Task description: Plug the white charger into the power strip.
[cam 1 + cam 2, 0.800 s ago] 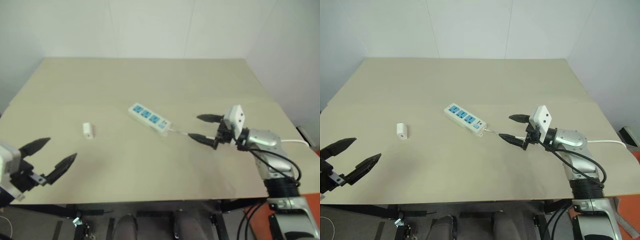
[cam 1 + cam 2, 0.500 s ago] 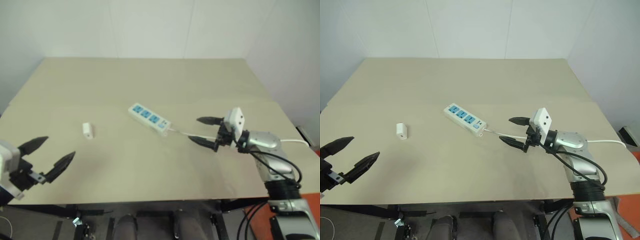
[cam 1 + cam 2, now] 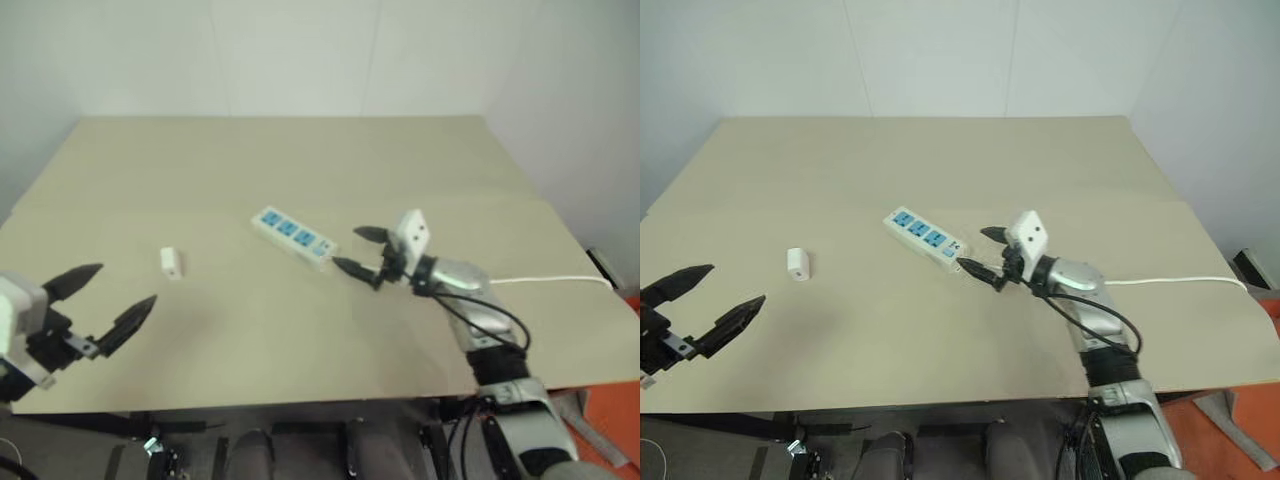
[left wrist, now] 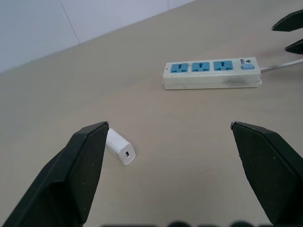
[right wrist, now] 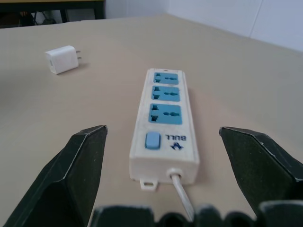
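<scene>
The right gripper (image 3: 978, 252) is seen with its jaws spread wide and empty, held low over the counter (image 3: 940, 150) at the switch end of the power strip (image 3: 924, 235), where the thin white cord (image 3: 1180, 281) leaves the bar and is trailed off toward the counter's right edge. In the right wrist view the strip (image 5: 164, 122) is framed squarely between the two black fingers (image 5: 78, 165), its long axis running straight away from the jaws, switch and cord nearest, three blue socket faces beyond.

The left gripper (image 3: 103, 305) is likewise shown with jaws fully parted and nothing held, poised at the near left corner of the counter. The white charger (image 3: 171, 262) is found lying flat on the counter just ahead of it, well apart from the strip's far end and on the robot's left of it. In the left wrist view the charger (image 4: 119, 147) is seen close by the inner side of one finger, lying slantwise to the jaws rather than square between them.

The charger is judged to be plainly nearer the left arm, and the strip nearer the right. A pickup by the left jaws is therefore thought likeliest, with the strip steadied by the right; neither thing is yet touched, and the plugging-in has not begun.
</scene>
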Controlling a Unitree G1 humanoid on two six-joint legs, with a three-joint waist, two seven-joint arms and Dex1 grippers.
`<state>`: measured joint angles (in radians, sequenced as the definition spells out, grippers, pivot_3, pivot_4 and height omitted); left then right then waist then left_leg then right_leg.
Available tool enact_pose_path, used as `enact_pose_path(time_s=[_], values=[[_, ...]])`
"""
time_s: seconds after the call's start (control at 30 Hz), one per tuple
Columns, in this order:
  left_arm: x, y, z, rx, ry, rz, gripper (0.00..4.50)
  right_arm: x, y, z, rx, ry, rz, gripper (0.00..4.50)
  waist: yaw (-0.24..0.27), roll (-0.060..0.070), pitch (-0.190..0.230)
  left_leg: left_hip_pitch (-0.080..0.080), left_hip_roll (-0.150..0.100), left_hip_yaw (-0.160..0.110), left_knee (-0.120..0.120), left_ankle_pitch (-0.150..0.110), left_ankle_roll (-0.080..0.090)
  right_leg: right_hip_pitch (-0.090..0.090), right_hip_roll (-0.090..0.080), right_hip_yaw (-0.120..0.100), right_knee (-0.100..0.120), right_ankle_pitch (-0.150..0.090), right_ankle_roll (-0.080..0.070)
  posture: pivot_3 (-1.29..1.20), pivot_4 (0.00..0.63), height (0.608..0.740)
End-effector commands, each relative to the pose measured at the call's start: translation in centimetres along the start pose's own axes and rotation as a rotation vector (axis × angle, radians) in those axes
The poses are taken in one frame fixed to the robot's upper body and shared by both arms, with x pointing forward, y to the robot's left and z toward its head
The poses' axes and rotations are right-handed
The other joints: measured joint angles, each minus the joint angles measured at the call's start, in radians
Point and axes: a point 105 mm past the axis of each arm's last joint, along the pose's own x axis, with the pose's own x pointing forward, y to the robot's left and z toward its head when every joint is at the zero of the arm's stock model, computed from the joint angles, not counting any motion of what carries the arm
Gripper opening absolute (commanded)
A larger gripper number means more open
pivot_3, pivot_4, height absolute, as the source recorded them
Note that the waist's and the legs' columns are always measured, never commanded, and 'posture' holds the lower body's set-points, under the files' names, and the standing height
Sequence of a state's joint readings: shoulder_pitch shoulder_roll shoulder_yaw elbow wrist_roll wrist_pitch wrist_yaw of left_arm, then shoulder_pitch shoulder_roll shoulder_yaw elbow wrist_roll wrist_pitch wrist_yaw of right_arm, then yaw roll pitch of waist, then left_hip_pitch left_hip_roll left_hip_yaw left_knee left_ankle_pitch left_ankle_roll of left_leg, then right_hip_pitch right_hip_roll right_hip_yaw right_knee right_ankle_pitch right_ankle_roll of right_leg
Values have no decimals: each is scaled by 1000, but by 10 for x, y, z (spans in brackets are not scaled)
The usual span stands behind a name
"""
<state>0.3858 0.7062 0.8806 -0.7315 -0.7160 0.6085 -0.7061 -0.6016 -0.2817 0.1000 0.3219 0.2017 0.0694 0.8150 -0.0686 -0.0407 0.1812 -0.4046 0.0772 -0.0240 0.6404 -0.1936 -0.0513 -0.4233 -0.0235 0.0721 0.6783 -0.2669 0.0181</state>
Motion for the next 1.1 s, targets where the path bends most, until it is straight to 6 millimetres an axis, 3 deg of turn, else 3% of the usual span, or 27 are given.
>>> enact_pose_path(time_s=[0.03, 0.17, 0.4, 0.6, 0.87, 0.97, 1.1], values=[[1, -3, 10, 37, -35, -7, 4500, 22, 0, 3, -33, -30, -49, 4430, -1, 0, 0, 0, 0, 0, 0, 0, 0, 0, 0, 0, 0, 1, -2, 0, 150, 740], [1, -5, 11, 36, -37, -7, 4500, 42, -4, -3, -17, -29, -121, 4430, 0, 0, 0, 0, 0, 0, 0, 0, 0, 0, 0, 0, 0, 2, -4, 0, 150, 740], [2, -7, 11, 36, -41, -7, 4500, 53, -9, -16, 18, -19, -152, 4430, -2, 0, 0, 0, 0, 0, 0, 0, 0, 0, 0, 0, 0, 3, -4, 0, 150, 740], [1, -6, 12, 38, -45, -6, 4500, 58, 6, -30, 32, 32, -46, 4430, -4, 0, 0, 1, 0, 0, 0, 0, 0, 0, 0, 0, 0, 2, -4, 0, 150, 740], [5, -7, 13, 40, -54, -13, 4500, 74, 16, -37, 52, 72, -35, 4430, -14, 0, 0, 1, 1, 0, -1, 0, 0, 0, 1, 0, 0, 3, -4, 0, 150, 740], [6, -7, 13, 42, -58, -16, 4500, 74, 20, -40, 42, 76, -17, 3563, -24, 0, 0, 1, 1, 0, -1, 0, 0, 0, 1, 0, 0, 3, -4, 0, 150, 740], [8, -7, 14, 44, -63, -23, 4500, 65, 20, -40, 55, 51, 19, 3433, -29, 0, 0, 1, 1, 0, -1, 0, 0, 0, 1, 0, 0, 2, -4, 0, 150, 740]])
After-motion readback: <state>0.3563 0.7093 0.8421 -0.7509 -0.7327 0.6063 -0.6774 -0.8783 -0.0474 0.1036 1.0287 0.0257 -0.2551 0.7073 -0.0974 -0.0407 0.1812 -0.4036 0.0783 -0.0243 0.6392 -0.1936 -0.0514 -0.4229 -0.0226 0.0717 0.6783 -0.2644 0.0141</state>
